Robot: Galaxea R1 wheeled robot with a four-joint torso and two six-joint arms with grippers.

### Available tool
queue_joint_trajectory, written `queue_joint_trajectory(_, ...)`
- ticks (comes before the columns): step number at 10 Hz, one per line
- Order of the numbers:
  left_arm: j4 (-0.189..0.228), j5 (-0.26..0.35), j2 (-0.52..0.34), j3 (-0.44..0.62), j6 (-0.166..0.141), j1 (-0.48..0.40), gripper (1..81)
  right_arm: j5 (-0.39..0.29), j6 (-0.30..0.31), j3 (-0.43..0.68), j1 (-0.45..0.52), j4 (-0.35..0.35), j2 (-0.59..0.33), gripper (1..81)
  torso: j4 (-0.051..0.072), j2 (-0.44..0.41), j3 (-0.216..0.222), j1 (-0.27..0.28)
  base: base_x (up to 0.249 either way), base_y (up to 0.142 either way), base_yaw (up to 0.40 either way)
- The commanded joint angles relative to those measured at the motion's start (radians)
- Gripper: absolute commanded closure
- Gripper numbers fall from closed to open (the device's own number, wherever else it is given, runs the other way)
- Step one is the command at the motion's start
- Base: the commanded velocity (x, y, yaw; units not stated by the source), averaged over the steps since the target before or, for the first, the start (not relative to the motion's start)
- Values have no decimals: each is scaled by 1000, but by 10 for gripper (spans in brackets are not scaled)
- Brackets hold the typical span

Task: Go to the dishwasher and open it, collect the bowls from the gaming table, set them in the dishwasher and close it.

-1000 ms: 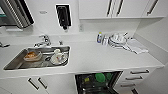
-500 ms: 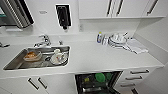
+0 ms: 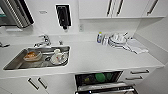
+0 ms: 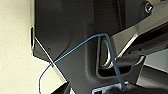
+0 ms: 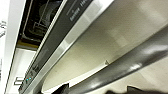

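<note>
The dishwasher sits under the white desk, right of the sink, at the near edge of the head view. Its door hangs partly open, tilted outward at the top, and a lime green bowl rests in the dark rack inside. The right wrist view looks close along the brushed steel door front and its bar handle. I cannot tell how either pincer stands. Dishes lie in the sink, more on the desk far right.
</note>
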Motion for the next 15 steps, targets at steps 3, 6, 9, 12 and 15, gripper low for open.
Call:
queue_joint_trajectory(3,10,39,4,-12,26,3,10,34,14,1,-76,-108,-18,10,0,0,0,0,0,0,0)
queue_joint_trajectory(6,-1,41,-14,-15,26,-14,10,28,14,-125,-242,-291,25,10,0,0,0,0,0,0,0)
queue_joint_trajectory(9,-1,41,-29,-15,26,-20,10,33,14,-330,-389,-431,112,10,0,0,0,0,0,0,0)
queue_joint_trajectory(12,-2,41,-61,-18,26,-23,10,16,16,-447,-478,-487,160,10,0,0,0,0,0,0,0)
queue_joint_trajectory(15,-5,70,-74,-35,26,-32,10,-7,3,-657,-566,-489,258,10,0,0,0,0,0,0,0)
